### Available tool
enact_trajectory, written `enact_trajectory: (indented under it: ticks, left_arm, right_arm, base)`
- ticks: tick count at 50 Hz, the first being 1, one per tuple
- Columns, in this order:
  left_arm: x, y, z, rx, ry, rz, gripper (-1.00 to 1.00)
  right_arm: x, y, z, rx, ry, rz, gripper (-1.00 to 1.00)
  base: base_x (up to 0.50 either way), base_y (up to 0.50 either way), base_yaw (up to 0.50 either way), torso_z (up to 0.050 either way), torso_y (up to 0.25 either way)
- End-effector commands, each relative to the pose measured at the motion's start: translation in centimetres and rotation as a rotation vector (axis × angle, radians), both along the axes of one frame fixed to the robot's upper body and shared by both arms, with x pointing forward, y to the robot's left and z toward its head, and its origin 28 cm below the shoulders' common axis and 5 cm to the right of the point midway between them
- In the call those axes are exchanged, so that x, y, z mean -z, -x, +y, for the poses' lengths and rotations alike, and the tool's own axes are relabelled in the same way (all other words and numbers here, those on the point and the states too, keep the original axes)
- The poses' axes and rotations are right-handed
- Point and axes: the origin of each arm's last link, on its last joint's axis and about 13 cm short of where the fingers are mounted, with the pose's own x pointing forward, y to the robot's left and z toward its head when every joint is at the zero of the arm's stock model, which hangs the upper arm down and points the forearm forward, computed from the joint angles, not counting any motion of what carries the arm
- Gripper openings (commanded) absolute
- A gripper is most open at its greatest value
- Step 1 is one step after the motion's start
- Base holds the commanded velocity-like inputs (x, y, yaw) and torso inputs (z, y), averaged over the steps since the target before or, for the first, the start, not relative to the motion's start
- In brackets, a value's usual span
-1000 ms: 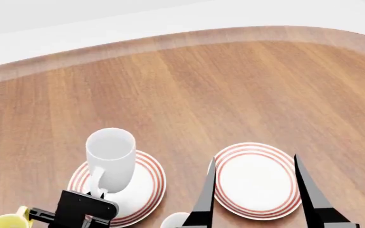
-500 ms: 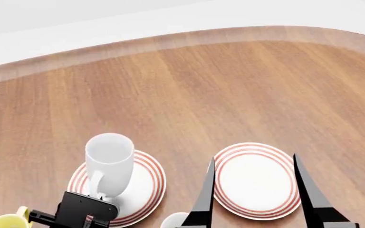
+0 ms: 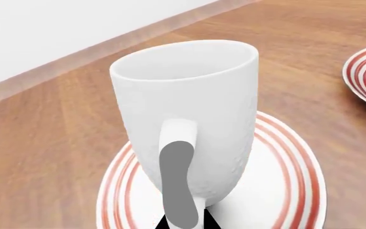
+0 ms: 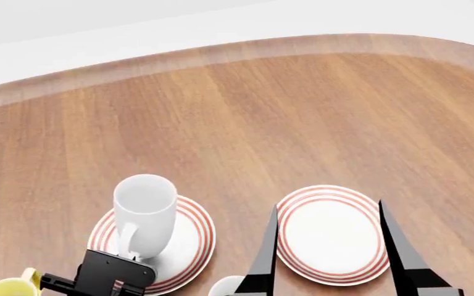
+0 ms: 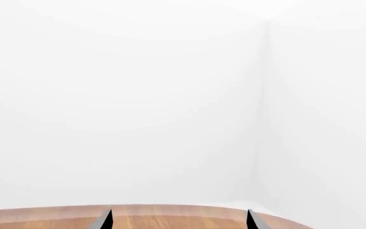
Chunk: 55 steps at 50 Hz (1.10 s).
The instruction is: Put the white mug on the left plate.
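The left pincer [image 4: 121, 256] was clamped on the loop handle of the white mug [image 4: 145, 213], which stood upright over the left plate [image 4: 189, 237] at its 10 o'clock side, while the right pincer [image 4: 328, 246], fingers apart, hung over the other plate [image 4: 329, 233].
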Motion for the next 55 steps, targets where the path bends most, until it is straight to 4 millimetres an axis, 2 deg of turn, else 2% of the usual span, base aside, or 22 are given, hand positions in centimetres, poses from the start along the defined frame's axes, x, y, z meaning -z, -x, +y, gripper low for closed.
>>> enact_trajectory:
  ticks: [1, 8, 9, 40, 44, 55]
  left_arm:
    - [-0.1, 0.0, -0.7, 0.018, 0.036, 0.009, -1.00]
    - [0.0, 0.0, -0.7, 0.014, 0.036, 0.017, -1.00]
    - [0.0, 0.0, -0.6, 0.014, 0.036, 0.017, 1.00]
    - [0.6, 0.6, -0.4, 0.025, 0.036, 0.021, 1.00]
    - [0.6, 1.3, -0.4, 0.047, 0.037, 0.009, 1.00]
    - [-1.8, 4.4, 0.1, 0.092, 0.076, -0.050, 1.00]
  right_arm:
    - [-0.3, -0.1, -0.1, 0.001, -0.006, -0.019, 1.00]
    - [-0.3, -0.1, -0.1, 0.000, -0.007, -0.020, 1.00]
    - [-0.3, -0.1, -0.1, 0.000, -0.007, -0.020, 1.00]
    - [-0.3, -0.1, -0.1, -0.001, -0.006, -0.018, 1.00]
    - [-0.3, 0.0, 0.0, -0.001, -0.004, -0.020, 1.00]
    - [-0.3, -0.1, 0.0, -0.004, -0.002, -0.019, 1.00]
  base:
    - [0.00, 0.00, 0.00, 0.000, 0.000]
    - [0.00, 0.00, 0.00, 0.000, 0.001]
    - [0.00, 0.00, 0.00, 0.000, 0.000]
    - [0.00, 0.00, 0.00, 0.000, 0.000]
    - [0.00, 0.00, 0.00, 0.000, 0.000]
    - [0.00, 0.00, 0.00, 0.000, 0.000]
